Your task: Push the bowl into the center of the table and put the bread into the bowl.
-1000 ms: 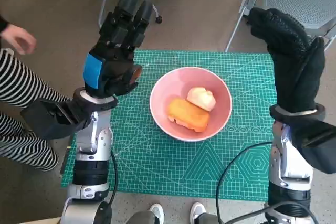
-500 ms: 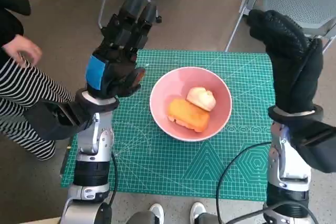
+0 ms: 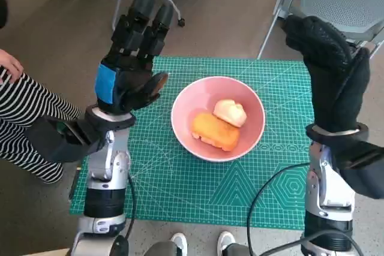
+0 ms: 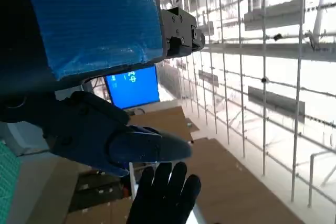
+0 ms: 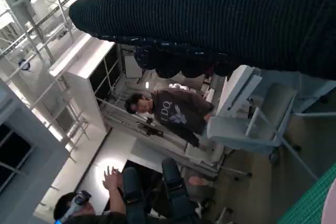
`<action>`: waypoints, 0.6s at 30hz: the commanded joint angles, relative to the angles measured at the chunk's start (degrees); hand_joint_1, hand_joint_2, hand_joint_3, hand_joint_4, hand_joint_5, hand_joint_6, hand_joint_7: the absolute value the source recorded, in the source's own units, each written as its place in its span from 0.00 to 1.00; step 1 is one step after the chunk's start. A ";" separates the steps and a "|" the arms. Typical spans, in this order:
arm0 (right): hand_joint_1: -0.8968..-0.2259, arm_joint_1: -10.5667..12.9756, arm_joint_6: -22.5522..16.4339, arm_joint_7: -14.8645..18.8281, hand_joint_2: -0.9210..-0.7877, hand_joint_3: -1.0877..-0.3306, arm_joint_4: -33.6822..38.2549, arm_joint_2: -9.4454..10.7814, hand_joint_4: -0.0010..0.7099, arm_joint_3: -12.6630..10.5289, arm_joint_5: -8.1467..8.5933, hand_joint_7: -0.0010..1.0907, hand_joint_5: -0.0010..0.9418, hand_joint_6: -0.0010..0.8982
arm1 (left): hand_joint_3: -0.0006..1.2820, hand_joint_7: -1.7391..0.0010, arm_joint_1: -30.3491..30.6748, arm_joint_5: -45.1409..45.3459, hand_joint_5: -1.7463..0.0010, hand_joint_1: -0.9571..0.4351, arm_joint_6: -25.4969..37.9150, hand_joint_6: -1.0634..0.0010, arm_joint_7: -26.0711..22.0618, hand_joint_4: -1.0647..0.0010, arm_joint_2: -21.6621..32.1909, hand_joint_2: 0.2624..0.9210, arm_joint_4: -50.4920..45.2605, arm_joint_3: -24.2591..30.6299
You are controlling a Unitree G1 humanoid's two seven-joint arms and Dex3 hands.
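The pink bowl point(image 3: 218, 118) sits near the middle of the green mat point(image 3: 180, 190) with the bread point(image 3: 215, 131) inside, so both steps look done. The left hand point(image 3: 131, 67) and right hand point(image 3: 333, 70) hover raised, fingers extended, holding nothing; next, probably just lowering them.

Black left hand point(image 3: 133, 67) with blue tape patch, black knitted glove on right hand point(image 3: 332, 70), pale forearms, black cable.
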 commanded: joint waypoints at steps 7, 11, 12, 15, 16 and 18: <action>0.27 1.71 0.10 0.74 0.00 0.56 0.10 0.03 0.33 0.22 0.86 0.49 0.00 0.13 | 0.20 0.76 1.10 -3.49 0.99 0.65 3.96 0.90 -1.08 0.75 -0.13 1.00 -2.58 -0.19; 0.28 1.93 0.29 0.67 0.00 0.56 -0.15 0.08 0.33 0.17 0.90 0.49 0.00 0.13 | 0.21 0.71 1.40 -4.49 0.99 0.65 5.67 0.93 -1.20 0.75 0.07 1.00 -3.58 -0.09; 0.28 1.96 0.36 0.65 0.00 0.57 -0.22 0.08 0.33 0.16 0.92 0.49 0.00 0.13 | 0.21 0.70 1.42 -4.45 1.00 0.65 5.79 0.94 -1.24 0.75 0.09 1.00 -3.57 -0.06; 0.29 2.04 0.51 0.59 0.00 0.57 -0.45 0.14 0.33 0.19 0.97 0.48 0.00 0.13 | 0.22 0.69 1.50 -4.27 1.00 0.65 5.94 0.95 -1.38 0.75 0.12 1.00 -3.61 0.02; 0.29 2.02 0.50 0.63 0.00 0.57 -0.41 0.14 0.33 0.17 1.02 0.48 0.00 0.13 | 0.22 0.69 1.51 -4.06 1.00 0.65 5.95 0.95 -1.29 0.75 0.07 1.00 -3.65 -0.03; 0.30 1.96 0.46 0.68 0.00 0.57 -0.31 0.16 0.33 0.16 1.08 0.48 0.00 0.13 | 0.23 0.69 1.53 -3.83 1.00 0.65 6.08 0.95 -1.13 0.75 -0.01 1.00 -3.80 -0.10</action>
